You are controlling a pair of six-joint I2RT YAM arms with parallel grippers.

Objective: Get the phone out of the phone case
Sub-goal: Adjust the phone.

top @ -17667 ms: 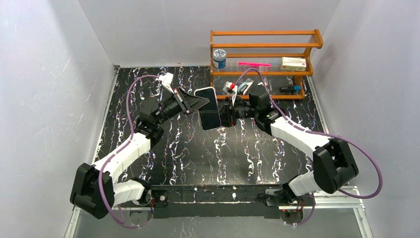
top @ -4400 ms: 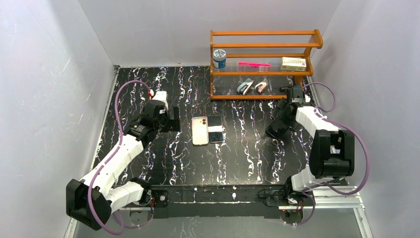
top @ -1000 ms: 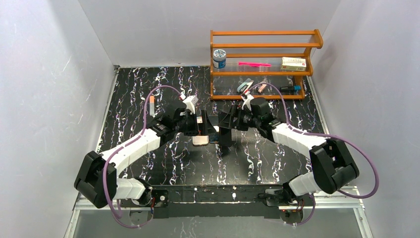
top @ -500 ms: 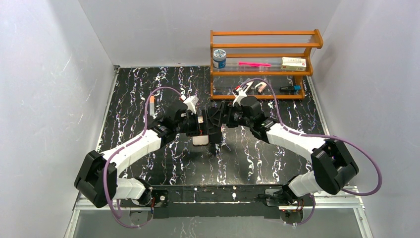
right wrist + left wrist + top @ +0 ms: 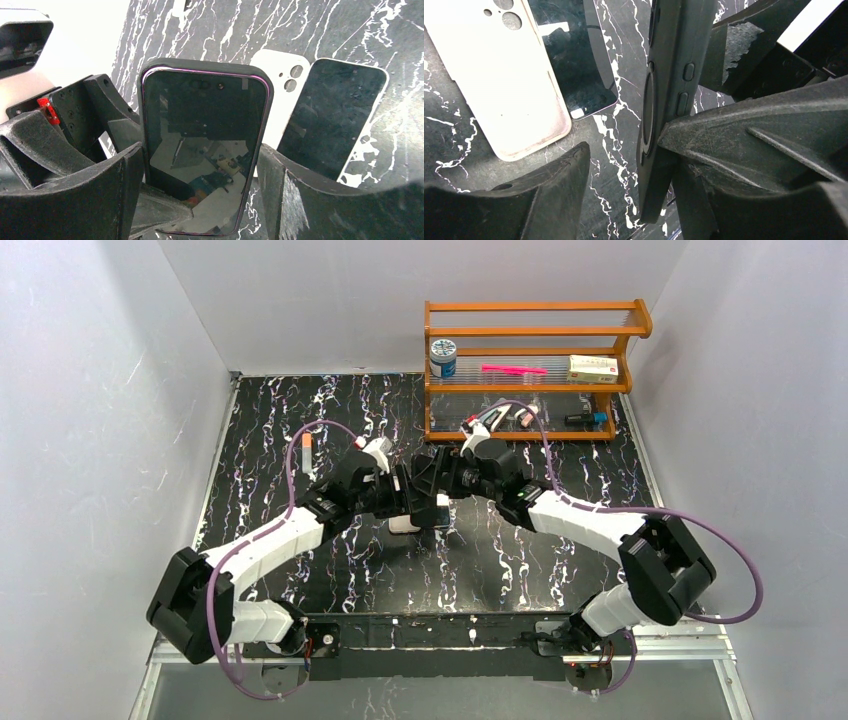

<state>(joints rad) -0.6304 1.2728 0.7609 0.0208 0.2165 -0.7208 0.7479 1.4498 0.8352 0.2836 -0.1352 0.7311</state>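
Clamping the purple-rimmed phone (image 5: 205,125), inside its black rubbery case (image 5: 664,75), upright just beside the white empty case (image 5: 499,80), the right gripper (image 5: 200,165) could drop it if the wide-open left gripper (image 5: 624,145) pushes too hard.

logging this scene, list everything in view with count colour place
cased phone: 1, black case, upright between both grippers
empty phone case: 1, white, flat on table
bare phone: 1, dark screen, flat beside that case
rack: 1, orange wood, table's far right
jar: 1, blue lid, upper shelf
pink stick: 1, upper shelf
box: 1, pale yellow, upper shelf
marker: 1, black-blue, lower shelf
table: 1, black marble
left gripper: 1, black, open around phone
right gripper: 1, black, gripping phone's sides
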